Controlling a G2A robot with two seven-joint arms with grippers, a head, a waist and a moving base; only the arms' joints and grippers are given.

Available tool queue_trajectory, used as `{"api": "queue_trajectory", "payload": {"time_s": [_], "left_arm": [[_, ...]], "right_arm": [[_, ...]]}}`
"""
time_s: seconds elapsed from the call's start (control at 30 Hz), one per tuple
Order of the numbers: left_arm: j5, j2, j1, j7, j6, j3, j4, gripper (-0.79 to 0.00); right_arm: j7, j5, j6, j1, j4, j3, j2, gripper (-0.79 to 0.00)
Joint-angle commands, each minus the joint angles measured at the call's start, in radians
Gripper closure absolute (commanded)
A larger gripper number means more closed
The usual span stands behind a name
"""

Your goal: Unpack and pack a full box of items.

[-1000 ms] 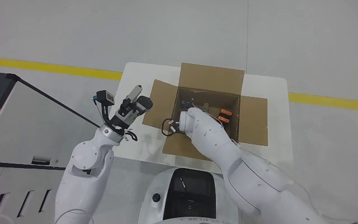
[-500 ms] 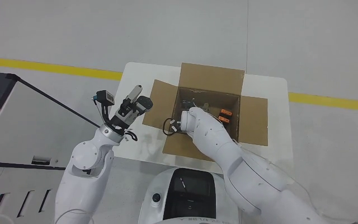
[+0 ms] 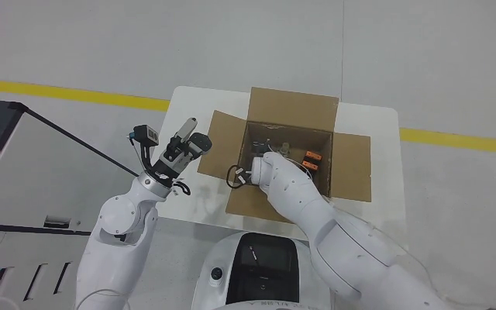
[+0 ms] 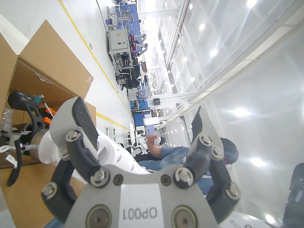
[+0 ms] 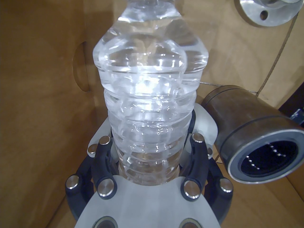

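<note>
The left hand (image 4: 140, 119) is tilted upward, its two fingers (image 4: 84, 122) spread wide with nothing between them. Beside it sits the open cardboard box (image 4: 54, 55), where the other arm (image 4: 111, 150) dips inside near orange pieces (image 4: 48, 116).

One cardboard box (image 3: 350, 167), four flaps folded out. One white table (image 3: 372, 124) under it. In box: one clear water bottle (image 5: 149, 84), one dark linear bearing (image 5: 249, 138), one flanged metal bushing (image 5: 268, 3), two orange parts (image 3: 309, 156) side by side. Two grippers: left gripper (image 4: 140, 117), right gripper (image 5: 152, 162). One yellow floor line (image 3: 77, 94).
</note>
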Motion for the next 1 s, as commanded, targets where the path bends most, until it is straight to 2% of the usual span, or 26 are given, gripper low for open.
{"api": "queue_trajectory", "payload": {"time_s": [0.0, 0.03, 0.07, 0.97], "left_arm": [[0.000, 0.000, 0.000, 0.000, 0.000, 0.000, 0.000, -0.785], [0.000, 0.000, 0.000, 0.000, 0.000, 0.000, 0.000, -0.785], [0.000, 0.000, 0.000, 0.000, 0.000, 0.000, 0.000, -0.785], [0.000, 0.000, 0.000, 0.000, 0.000, 0.000, 0.000, -0.785]], "right_arm": [[0.003, -0.005, 0.002, 0.002, 0.003, 0.000, 0.000, -0.302], [0.005, -0.006, 0.001, 0.003, 0.004, 0.001, -0.001, -0.175], [0.005, -0.007, 0.001, 0.002, 0.002, 0.001, -0.001, 0.000], [0.015, -0.048, 0.048, 0.011, -0.032, 0.014, -0.009, 0.000]]}}
